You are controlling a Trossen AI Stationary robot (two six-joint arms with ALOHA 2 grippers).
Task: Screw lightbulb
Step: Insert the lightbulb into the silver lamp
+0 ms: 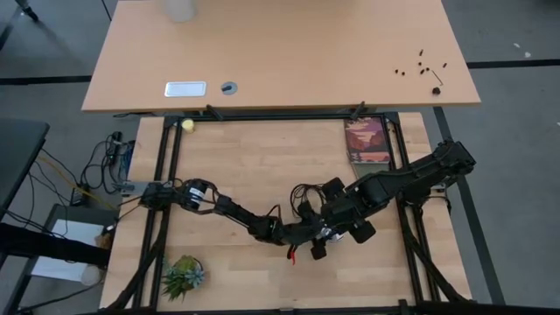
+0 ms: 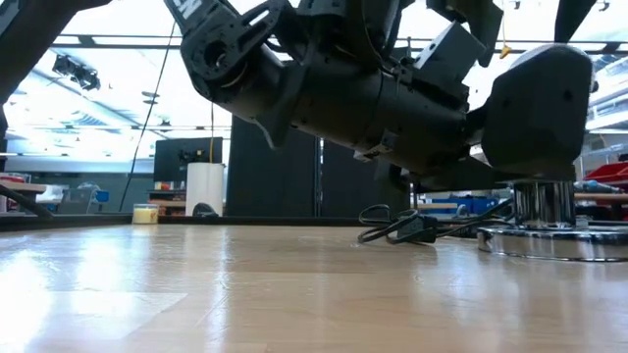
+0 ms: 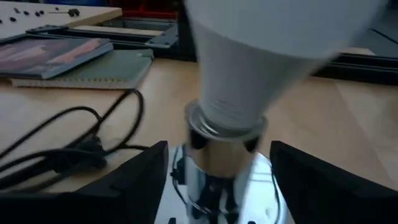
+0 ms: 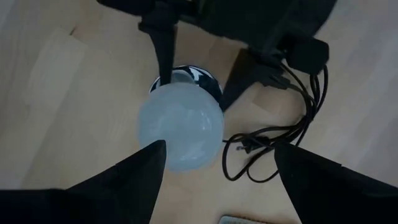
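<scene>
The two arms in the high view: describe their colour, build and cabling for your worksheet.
Both arms are dark, jointed links. The left arm shows a pale band near its base; the right arm is bulkier. Each end effector has two flat, dark, tapering fingers. No markings are legible.

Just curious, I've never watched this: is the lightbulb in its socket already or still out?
In. The lightbulb stands upright with its base inside the shiny socket, between the left gripper fingers. Whether it is fully screwed tight, cannot tell.

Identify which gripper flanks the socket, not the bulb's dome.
The left gripper: its open fingers flank the socket below the lightbulb; the right gripper brackets the dome.
</scene>
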